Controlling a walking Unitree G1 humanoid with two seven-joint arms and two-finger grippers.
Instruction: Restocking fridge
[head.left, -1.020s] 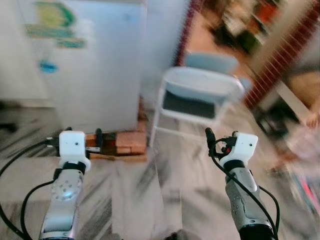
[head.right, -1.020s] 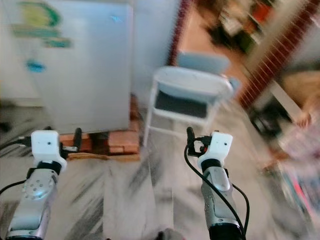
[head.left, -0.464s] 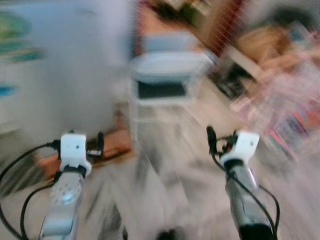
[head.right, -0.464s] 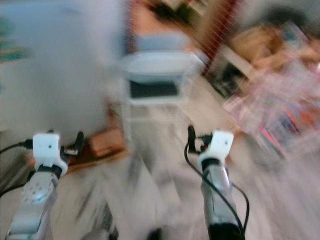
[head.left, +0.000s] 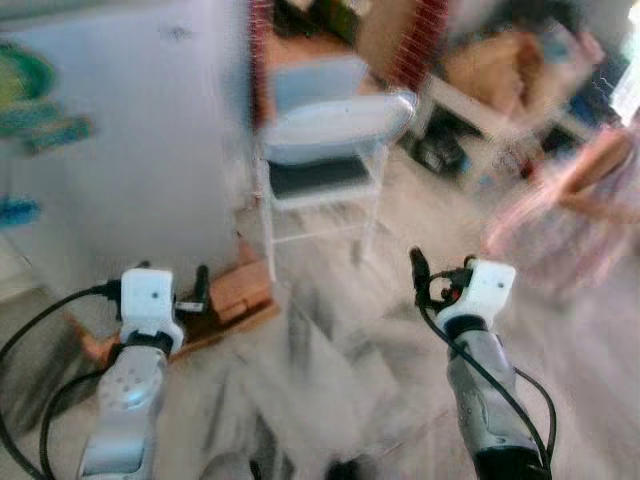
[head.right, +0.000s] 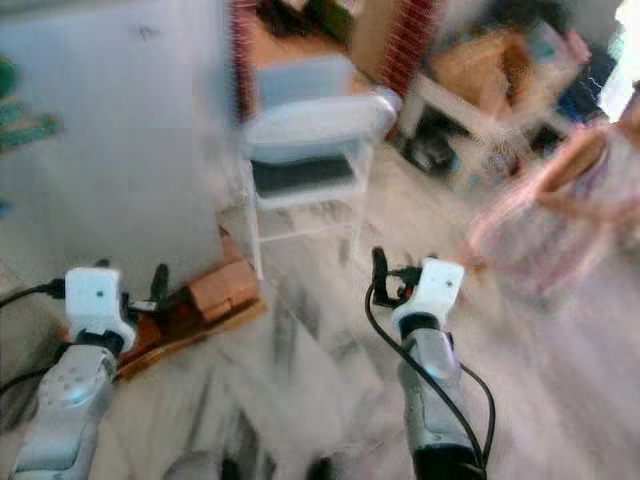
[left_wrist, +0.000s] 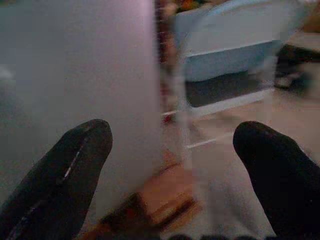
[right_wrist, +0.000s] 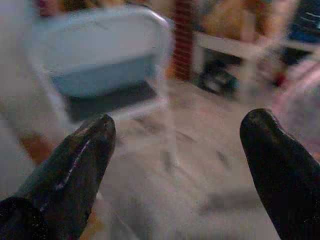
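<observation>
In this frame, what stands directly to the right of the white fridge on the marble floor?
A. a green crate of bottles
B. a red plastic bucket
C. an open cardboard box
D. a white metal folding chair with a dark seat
D: the white metal folding chair with a dark seat stands right beside the white fridge, on the grey-veined marble floor.
</observation>
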